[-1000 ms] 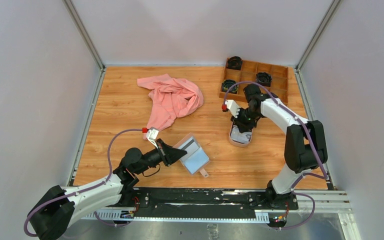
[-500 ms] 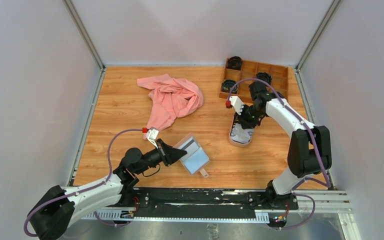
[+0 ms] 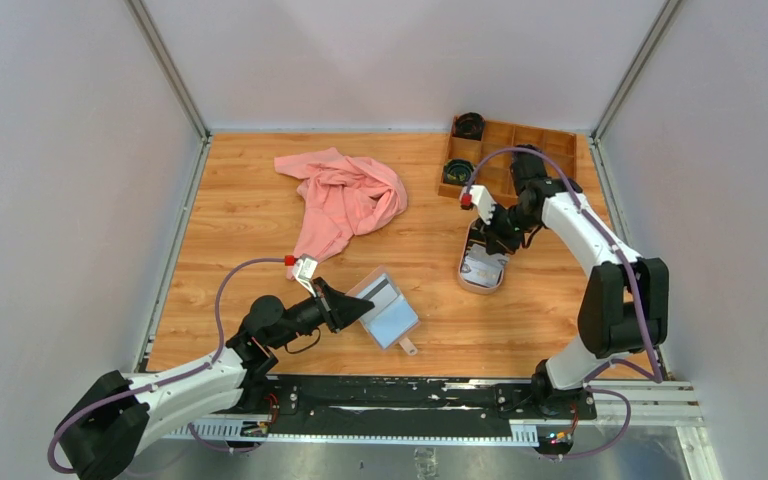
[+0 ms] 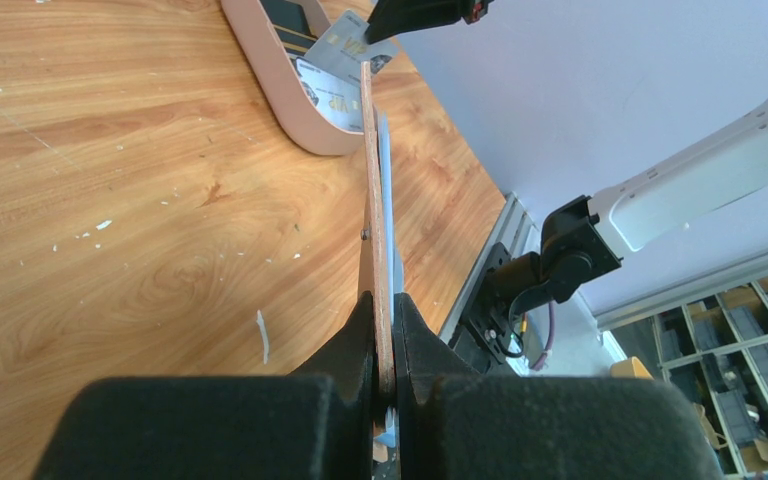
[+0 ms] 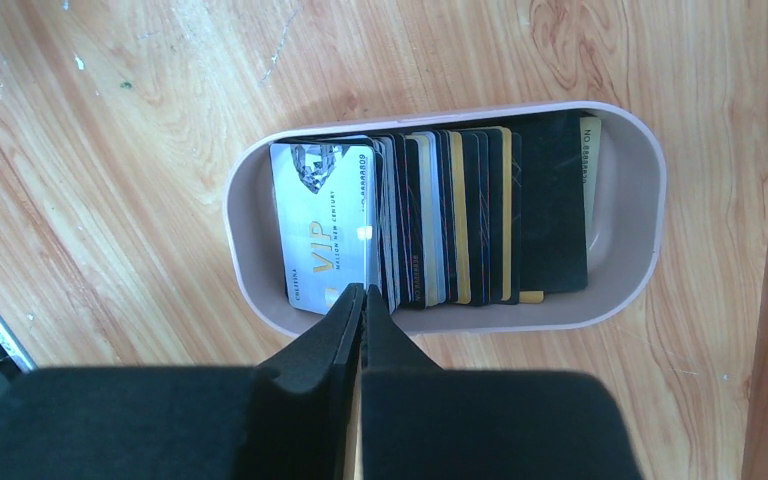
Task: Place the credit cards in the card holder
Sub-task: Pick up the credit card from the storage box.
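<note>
The card holder (image 3: pixel 392 312) lies open near the table's front, tan outside and light blue inside, with a dark-striped card (image 3: pixel 384 291) at its far end. My left gripper (image 3: pixel 358 306) is shut on its tan flap (image 4: pixel 370 200), which I see edge-on between the jaws (image 4: pixel 385 345). The oval pinkish tray (image 3: pixel 465 278) holds several credit cards (image 5: pixel 460 220), with a whitish VIP card (image 5: pixel 320 220) at one end. My right gripper (image 3: pixel 490 243) hovers over the tray, shut (image 5: pixel 363 290) on nothing.
A pink cloth (image 3: pixel 345 200) lies crumpled at the back middle. A wooden compartment box (image 3: pixel 550 155) with black items stands at the back right, just behind the right arm. The table's right rail runs well away from the tray.
My right gripper has risen out of the tray and drawn back toward the wooden box, with nothing in it. The left arm and the card holder have not moved.
</note>
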Available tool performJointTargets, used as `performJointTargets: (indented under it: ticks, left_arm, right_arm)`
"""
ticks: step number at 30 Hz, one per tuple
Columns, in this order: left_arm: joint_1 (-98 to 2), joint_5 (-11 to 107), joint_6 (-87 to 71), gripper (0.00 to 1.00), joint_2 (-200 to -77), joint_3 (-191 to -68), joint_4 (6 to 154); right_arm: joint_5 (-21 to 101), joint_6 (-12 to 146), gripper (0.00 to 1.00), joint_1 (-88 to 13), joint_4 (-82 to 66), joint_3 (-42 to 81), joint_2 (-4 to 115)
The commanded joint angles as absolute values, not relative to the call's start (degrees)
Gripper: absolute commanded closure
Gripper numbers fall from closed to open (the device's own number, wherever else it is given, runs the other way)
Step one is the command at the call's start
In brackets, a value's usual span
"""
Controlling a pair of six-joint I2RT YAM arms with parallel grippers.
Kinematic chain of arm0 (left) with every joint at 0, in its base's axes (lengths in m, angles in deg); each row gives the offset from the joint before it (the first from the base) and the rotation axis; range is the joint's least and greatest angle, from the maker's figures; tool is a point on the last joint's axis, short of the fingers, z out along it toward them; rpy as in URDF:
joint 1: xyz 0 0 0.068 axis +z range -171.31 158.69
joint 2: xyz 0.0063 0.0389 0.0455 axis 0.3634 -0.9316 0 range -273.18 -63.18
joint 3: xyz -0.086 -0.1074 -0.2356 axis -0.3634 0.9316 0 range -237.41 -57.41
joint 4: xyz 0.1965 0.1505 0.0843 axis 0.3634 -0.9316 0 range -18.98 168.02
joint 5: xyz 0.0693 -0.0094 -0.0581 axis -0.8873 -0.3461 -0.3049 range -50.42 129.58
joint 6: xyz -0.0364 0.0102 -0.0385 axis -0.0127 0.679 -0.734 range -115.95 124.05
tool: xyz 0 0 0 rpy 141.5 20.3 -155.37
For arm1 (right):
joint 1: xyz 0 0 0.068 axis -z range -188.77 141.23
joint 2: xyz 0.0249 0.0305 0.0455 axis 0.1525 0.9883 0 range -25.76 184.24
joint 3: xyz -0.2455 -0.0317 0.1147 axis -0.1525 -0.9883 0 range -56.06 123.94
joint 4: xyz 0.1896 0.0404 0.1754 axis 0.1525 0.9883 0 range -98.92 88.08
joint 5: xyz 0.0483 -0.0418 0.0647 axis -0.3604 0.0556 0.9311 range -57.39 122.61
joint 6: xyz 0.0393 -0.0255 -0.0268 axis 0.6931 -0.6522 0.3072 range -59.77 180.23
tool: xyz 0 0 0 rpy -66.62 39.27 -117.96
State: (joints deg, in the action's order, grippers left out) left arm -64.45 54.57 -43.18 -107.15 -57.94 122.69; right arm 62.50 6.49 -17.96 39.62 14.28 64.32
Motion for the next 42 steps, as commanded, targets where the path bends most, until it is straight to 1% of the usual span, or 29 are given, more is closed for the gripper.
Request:
performJointTargets:
  ticks: [1,21,24,36,42]
  left_arm:
    - [-63.9,55.1,-43.7,1.00,-106.5,-53.3,123.7]
    - [-63.9,55.5,-44.4,1.00,-106.9,-54.1,123.7]
    - [-63.9,55.5,-44.5,1.00,-107.2,-54.0,123.7]
    - [-63.9,55.5,-44.7,1.00,-107.9,-54.4,123.7]
    - [-63.9,55.3,-44.8,1.00,-108.2,-54.6,123.7]
  right_arm:
    - [65.5,4.6,1.00,-16.5,43.2,16.0,63.0]
    - [75.3,1.2,1.00,-14.0,44.6,13.9,55.6]
    - [76.0,2.9,1.00,-14.0,44.8,14.2,55.1]
    - [91.5,1.6,1.00,-13.9,46.2,12.4,51.9]
    - [97.0,1.3,1.00,-14.2,46.3,11.5,50.6]
